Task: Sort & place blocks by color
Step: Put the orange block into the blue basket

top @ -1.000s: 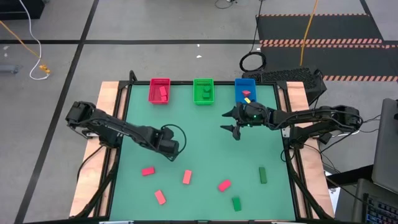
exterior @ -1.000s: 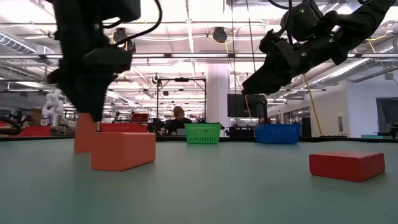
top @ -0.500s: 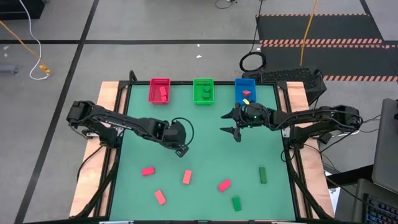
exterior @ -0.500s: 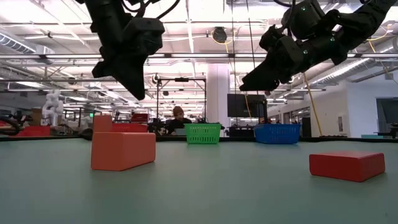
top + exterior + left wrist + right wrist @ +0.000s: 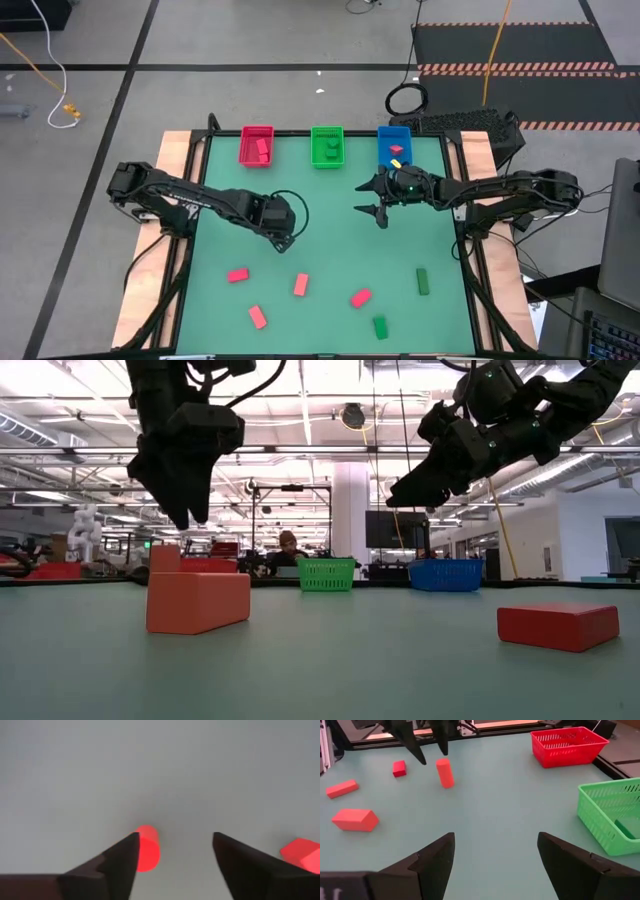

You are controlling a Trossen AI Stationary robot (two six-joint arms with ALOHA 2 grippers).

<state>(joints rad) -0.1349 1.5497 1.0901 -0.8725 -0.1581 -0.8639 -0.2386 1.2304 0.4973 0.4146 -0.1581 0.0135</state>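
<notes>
My left gripper hangs open, pointing down, just above a red block that stands on end on the green table. The block touches neither finger. Four more red blocks and two green blocks lie on the near half. My right gripper hovers open and empty over the far right part, in front of the blue bin.
A red bin, a green bin and the blue bin stand in a row at the far edge, each with blocks inside. The low view shows a red block in front of the upright one. A person sits beyond the table.
My left gripper has risen off the upright red block, going up and slightly toward the far right. Its fingertips, which met in a point half a second ago, now stand apart. The block stays on end, a little farther toward the table's right in the low view.
</notes>
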